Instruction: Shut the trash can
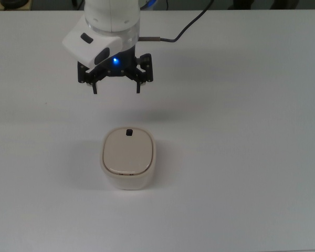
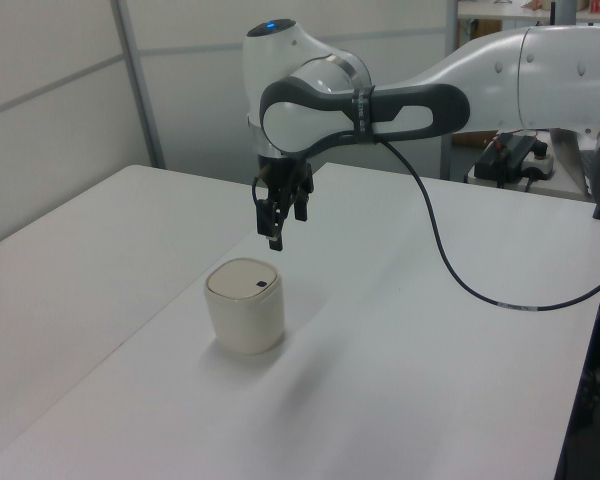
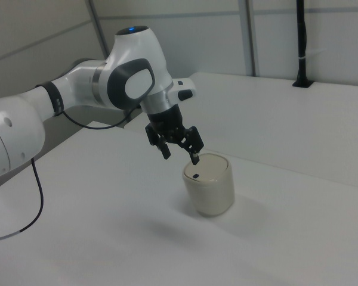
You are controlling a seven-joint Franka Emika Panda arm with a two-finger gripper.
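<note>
The trash can (image 1: 128, 157) (image 2: 245, 306) (image 3: 210, 184) is a small cream bin standing upright on the white table. Its flat lid lies down on the body, with a tiny black knob (image 1: 128, 132) at the edge nearest the arm. My gripper (image 1: 116, 88) (image 2: 283, 222) (image 3: 180, 155) hangs in the air above and behind the can, apart from it. Its fingers are spread wide open with nothing between them.
A black cable (image 1: 186, 29) runs from the arm across the white table (image 1: 241, 157) at the top view's upper middle. In the right view a black post (image 3: 301, 42) stands on a second table at the far right.
</note>
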